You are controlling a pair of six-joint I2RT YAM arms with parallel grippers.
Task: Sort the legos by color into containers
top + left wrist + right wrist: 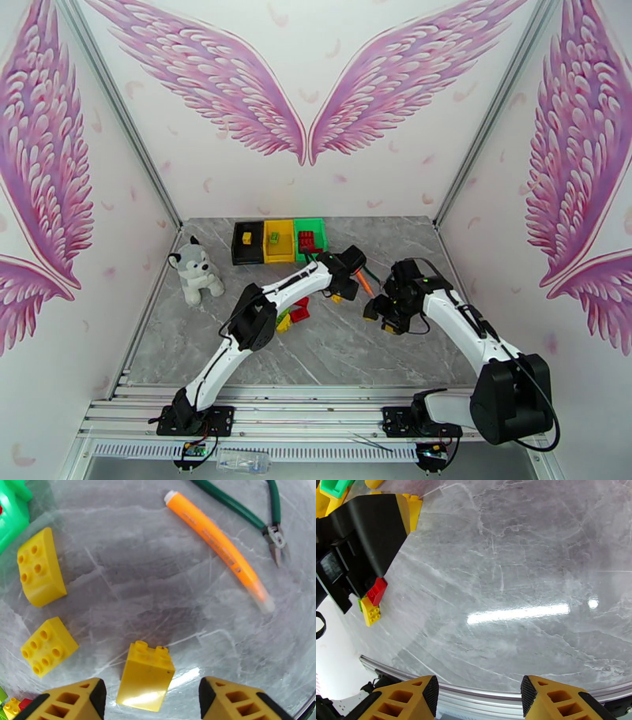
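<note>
Left wrist view puts the left gripper (150, 695) low over the table (158, 582), its jaws apart with a yellow brick (145, 675) lying on its side between them. One finger sits just beside the brick and the other stands off a little, so nothing is gripped. We judge the step in hand to be the pick of this brick. The next move calls for closing squarely on its smooth sides, lifting, and carrying it to the bins, minding that a tipped brick may twist as the jaws meet it. Further out lie a second yellow brick (39, 567) and a third yellow brick (47, 647), then an orange pen (221, 551) and green-handled pliers (274, 539), neither part of the sort. From above, the black bin (237, 256), yellow bin (277, 258) and green bin (321, 227) stand in a row at the far side, near a toy husky (193, 272). Each seems to hold a brick or two, but the colours there are too small for us to trust. The right gripper (478, 689) hangs open and empty over bare table. The left arm covers part of a small pile of bricks (299, 313), so we cannot count what is left to sort
</note>
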